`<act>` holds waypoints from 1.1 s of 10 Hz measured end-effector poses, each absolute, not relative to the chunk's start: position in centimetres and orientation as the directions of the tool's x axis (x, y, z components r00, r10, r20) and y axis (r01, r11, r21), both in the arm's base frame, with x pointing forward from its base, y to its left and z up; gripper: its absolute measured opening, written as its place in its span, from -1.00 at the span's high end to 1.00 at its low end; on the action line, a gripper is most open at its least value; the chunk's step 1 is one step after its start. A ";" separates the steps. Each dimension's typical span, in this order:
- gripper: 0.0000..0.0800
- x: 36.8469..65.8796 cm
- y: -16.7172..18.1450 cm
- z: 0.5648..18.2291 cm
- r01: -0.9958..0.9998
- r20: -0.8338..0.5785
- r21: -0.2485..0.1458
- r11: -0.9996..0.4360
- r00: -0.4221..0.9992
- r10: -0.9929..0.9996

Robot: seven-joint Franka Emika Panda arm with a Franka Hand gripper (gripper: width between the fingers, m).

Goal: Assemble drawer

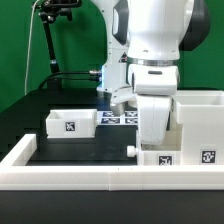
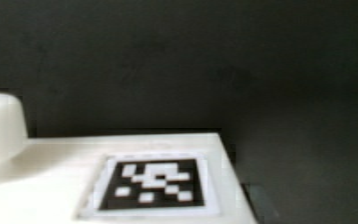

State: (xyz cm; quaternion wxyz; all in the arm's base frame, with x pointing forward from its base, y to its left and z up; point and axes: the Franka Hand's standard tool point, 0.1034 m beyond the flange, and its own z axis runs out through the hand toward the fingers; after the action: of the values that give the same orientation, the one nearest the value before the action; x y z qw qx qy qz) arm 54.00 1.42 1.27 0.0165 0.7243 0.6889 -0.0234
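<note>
Colours and patterns, exterior and wrist views

White arm (image 1: 160, 35) with grey joint band; white claw (image 1: 152, 118); black counter (image 1: 90, 147) edged by low white rim (image 1: 60, 178); white tray (image 1: 73, 123) with black-and-white square tag on its side; white tray (image 1: 168, 158) with black-and-white tag and small white knob (image 1: 132, 149); tall white shell (image 1: 203, 125), tag in black and white low on its face; marker board (image 1: 117, 116) white, printed with black squares; green backdrop (image 1: 80, 35); white panel (image 2: 131, 185) with pixelated black-and-white tag (image 2: 155, 183).
</note>
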 end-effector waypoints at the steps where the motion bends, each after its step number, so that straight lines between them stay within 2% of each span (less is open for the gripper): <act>1: 0.89 54.0 1.4 1.3 0.998 -0.057 -0.008 -0.055 0.055 0.997; 2: 0.89 54.0 1.3 1.3 0.998 -0.057 -0.009 -0.056 0.055 0.997; 3: 0.69 54.0 1.2 1.3 0.998 -0.058 -0.009 -0.057 0.057 0.997; 4: 0.24 53.9 1.2 1.5 0.998 -0.060 -0.013 -0.059 0.058 0.997; 5: 0.24 54.0 1.2 2.3 0.998 -0.063 -0.016 -0.060 0.058 0.996; 7: -0.49 54.1 1.0 4.2 0.997 -0.073 -0.038 -0.064 0.061 0.995; 11: -0.62 54.6 -1.6 6.7 0.997 -0.085 -0.043 -0.067 0.063 0.994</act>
State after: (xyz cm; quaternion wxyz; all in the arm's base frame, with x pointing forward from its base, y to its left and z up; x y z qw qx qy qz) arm 54.65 -1.56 6.69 0.0133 0.7289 0.6830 -0.0457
